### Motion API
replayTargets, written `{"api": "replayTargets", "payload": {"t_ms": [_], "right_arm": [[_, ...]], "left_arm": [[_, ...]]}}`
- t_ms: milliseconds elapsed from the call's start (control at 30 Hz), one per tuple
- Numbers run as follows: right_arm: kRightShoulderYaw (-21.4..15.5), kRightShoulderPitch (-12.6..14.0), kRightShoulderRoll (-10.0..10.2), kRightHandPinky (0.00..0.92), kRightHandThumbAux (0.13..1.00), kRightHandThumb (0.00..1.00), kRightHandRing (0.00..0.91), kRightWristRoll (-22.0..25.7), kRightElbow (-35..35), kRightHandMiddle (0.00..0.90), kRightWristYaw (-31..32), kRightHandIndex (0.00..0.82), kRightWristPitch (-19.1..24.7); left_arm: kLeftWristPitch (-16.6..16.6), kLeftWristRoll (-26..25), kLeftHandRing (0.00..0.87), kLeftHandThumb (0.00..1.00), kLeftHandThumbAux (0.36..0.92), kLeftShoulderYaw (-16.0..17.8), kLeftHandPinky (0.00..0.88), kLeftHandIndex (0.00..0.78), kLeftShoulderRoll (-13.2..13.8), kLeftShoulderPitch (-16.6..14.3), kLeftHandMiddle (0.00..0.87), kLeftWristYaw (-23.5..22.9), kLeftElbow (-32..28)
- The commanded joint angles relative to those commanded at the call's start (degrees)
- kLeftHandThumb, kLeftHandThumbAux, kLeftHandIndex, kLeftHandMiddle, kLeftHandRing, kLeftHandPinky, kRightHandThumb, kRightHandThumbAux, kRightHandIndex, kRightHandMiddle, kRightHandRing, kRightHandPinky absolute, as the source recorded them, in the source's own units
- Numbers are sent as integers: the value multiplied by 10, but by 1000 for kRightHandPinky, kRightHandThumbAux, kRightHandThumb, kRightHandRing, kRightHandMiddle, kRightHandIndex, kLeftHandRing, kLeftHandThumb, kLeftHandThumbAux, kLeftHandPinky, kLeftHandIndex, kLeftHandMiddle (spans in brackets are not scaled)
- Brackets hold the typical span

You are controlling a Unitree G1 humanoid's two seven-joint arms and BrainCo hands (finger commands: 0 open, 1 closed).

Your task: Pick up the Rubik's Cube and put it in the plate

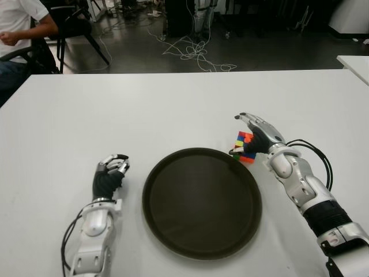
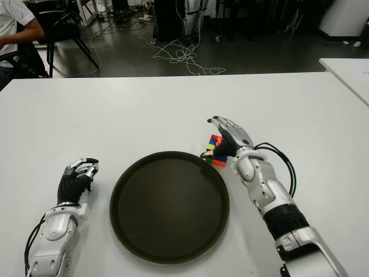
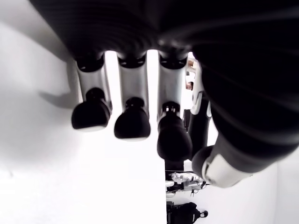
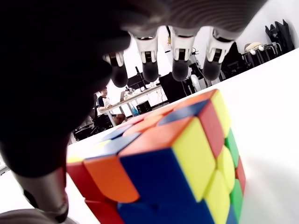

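One Rubik's Cube (image 1: 245,146), one plate (image 1: 202,201), two hands: left hand (image 1: 110,172), right hand (image 1: 258,134).

A multicoloured Rubik's Cube (image 4: 173,158) of red, orange, blue, yellow and green squares is sitting on the white counter (image 4: 271,112). The right robot hand (image 4: 140,51) is arching over it, dark-tipped fingers (image 4: 180,70) extended above the cube, not visibly touching it.

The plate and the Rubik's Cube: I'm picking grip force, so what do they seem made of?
The plate looks like dark moulded plastic or lacquered metal, going by its smooth satin sheen and raised rim; which one stays open. The Rubik's Cube looks like hard glossy plastic, with bright solid-coloured tiles and crisp seams.
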Motion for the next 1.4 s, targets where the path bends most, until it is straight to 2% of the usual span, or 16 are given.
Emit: {"api": "replayTargets", "payload": {"t_ms": [667,1067,1400], "right_arm": [[1,0,3,0,752,0,0,-4,-3,0,-1,0,2],[4,1,1,0,738,0,0,-10,-9,0,6,0,19],[1,2,4,0,763,0,0,-5,-3,0,3,0,22]], "left_arm": [[13,1,823,710,704,1,817,444,-2,-1,814,5,-4],[8,-6,823,711,704,4,821,444,-2,0,815,0,-1],[5,-13,824,711,704,6,821,444,-3,0,812,-4,-2]]}}
